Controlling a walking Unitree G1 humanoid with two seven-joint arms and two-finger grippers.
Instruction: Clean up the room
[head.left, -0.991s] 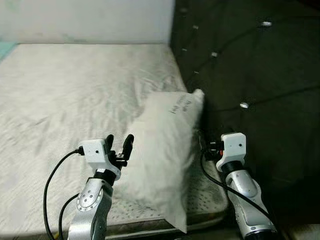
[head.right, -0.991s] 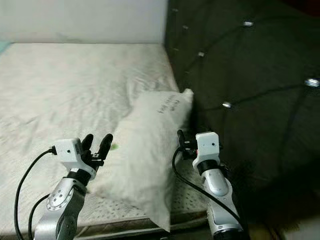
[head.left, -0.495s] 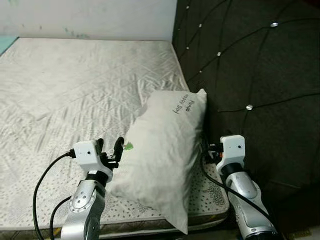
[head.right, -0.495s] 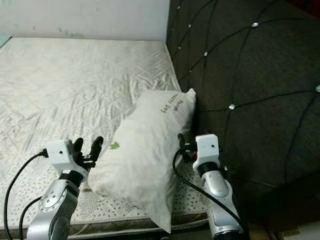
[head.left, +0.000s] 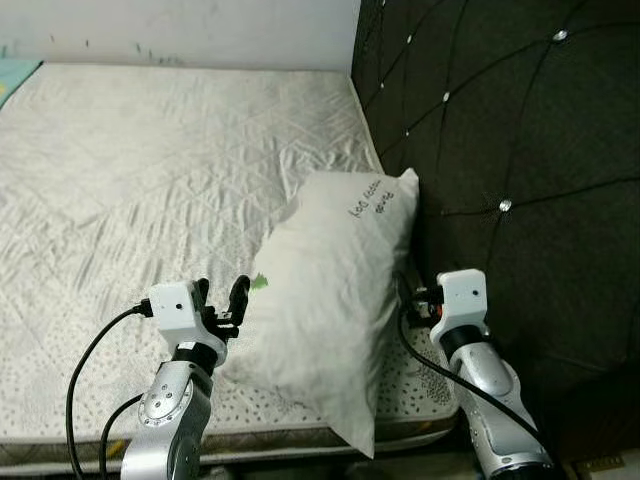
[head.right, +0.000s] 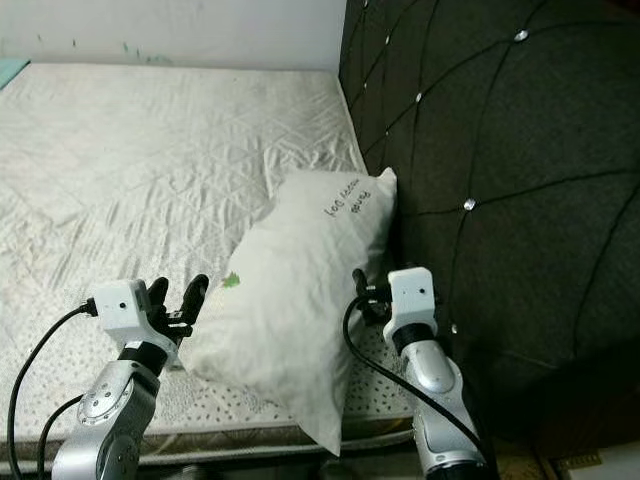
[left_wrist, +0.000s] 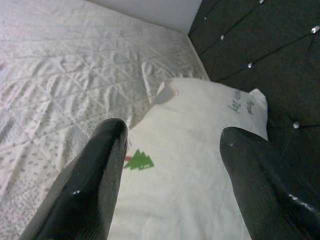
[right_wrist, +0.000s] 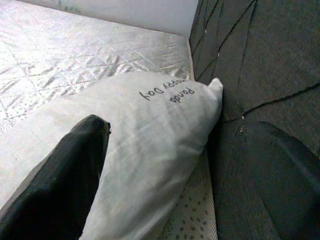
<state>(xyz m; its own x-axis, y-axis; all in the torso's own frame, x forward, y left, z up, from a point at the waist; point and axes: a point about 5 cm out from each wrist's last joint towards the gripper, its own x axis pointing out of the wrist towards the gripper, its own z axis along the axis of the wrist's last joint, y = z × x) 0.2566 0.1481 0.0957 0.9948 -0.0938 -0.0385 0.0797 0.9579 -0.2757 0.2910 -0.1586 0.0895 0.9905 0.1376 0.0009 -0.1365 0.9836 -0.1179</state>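
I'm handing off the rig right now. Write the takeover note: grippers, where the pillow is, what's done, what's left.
Left gripper: open, empty, at the pillow's left edge by the small green tree print.
Right gripper: open, empty, on the pillow's right side, between it and the dark tufted headboard.
Pillow: lies on the mattress, one end against the headboard, its near corner hanging over the mattress edge.
Done: both grippers flank the pillow.
Left: grip it and set it straight at the headboard.

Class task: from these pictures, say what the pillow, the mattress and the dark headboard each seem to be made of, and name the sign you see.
White pillow: soft matte woven cloth, seemingly stuffed; it sags and creases.
Pale quilted mattress: matte fabric, with stitched diamond lines.
Dark tufted headboard: padded, probably fabric upholstery; shiny studs pin its creases.
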